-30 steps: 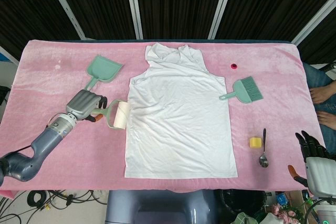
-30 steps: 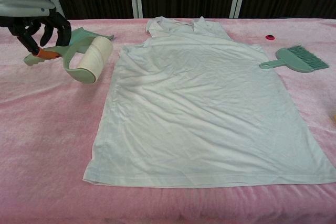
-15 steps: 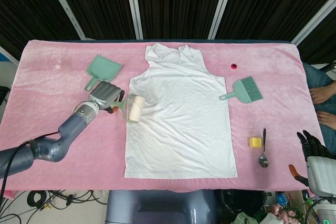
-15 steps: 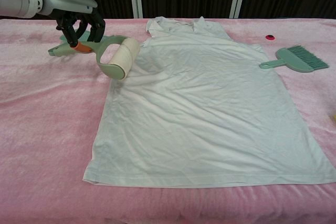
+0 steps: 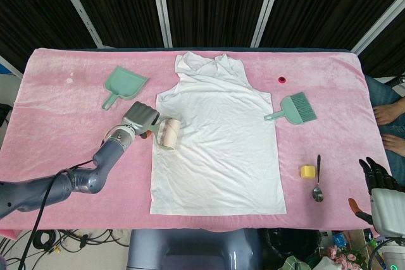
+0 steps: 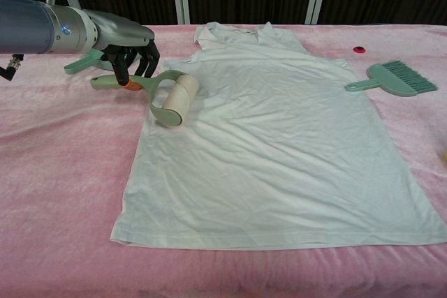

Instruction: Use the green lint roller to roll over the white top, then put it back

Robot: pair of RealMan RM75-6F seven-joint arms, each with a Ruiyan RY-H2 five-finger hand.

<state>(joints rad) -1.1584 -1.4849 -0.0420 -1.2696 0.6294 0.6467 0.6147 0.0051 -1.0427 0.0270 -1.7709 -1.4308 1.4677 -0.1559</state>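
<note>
Matt white cloth top (image 6: 279, 144), fuzzy pink table cover (image 6: 56, 172), plastic lint roller (image 6: 167, 99).

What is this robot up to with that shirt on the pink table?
The robot's left hand holds a green lint roller by its handle, and the roll sits at the left edge of a white top spread flat on the pink table. It looks set to roll across the fabric. The right hand waits off the table's corner, holding nothing. A dustpan, small brush and spoon lie unused.
</note>
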